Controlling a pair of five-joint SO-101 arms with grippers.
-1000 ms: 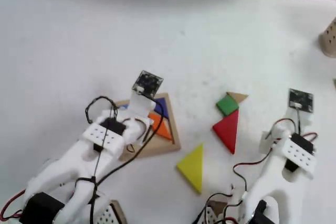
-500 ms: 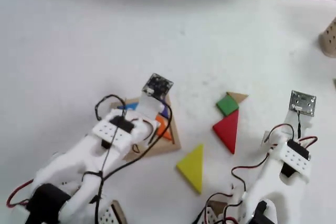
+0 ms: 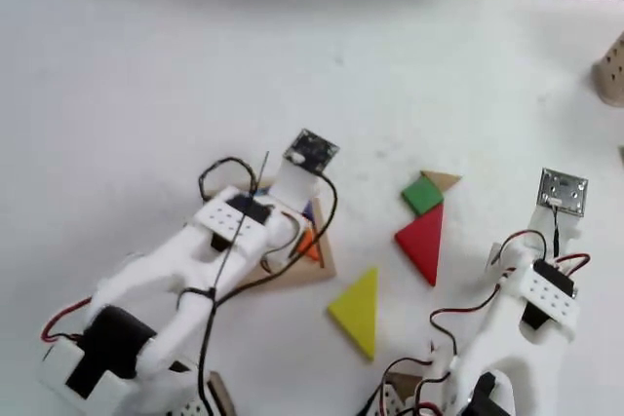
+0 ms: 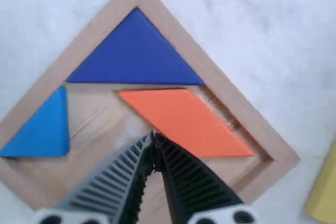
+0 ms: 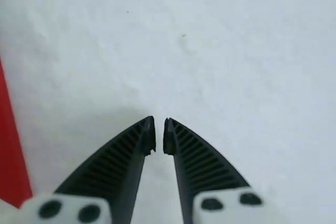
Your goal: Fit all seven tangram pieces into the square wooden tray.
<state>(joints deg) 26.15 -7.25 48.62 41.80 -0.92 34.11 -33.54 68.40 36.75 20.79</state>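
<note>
The square wooden tray [image 4: 237, 109] holds a dark blue triangle [image 4: 134, 51], a light blue triangle [image 4: 44, 129] and an orange parallelogram [image 4: 184, 121]. My left gripper [image 4: 154, 138] is shut and empty, its tips at the parallelogram's near edge over the bare tray floor. In the high view the left arm [image 3: 234, 226] covers most of the tray [image 3: 323, 265]. To its right on the table lie a yellow triangle [image 3: 359, 311], a red triangle [image 3: 422, 241], a green square [image 3: 422, 195] and a small tan triangle [image 3: 444, 180]. My right gripper [image 5: 158, 135] is shut above bare table beside the red triangle [image 5: 8, 156].
The right arm [image 3: 541, 289] stands at the front right, apart from the loose pieces. A tan object [image 3: 612, 70] sits at the table's far right edge. The yellow triangle's corner [image 4: 323, 192] lies just outside the tray. The back half of the white table is bare.
The left arm has swung to the right across the tray, gripper still shut. The right arm drew back slightly a second ago and has since kept still.
</note>
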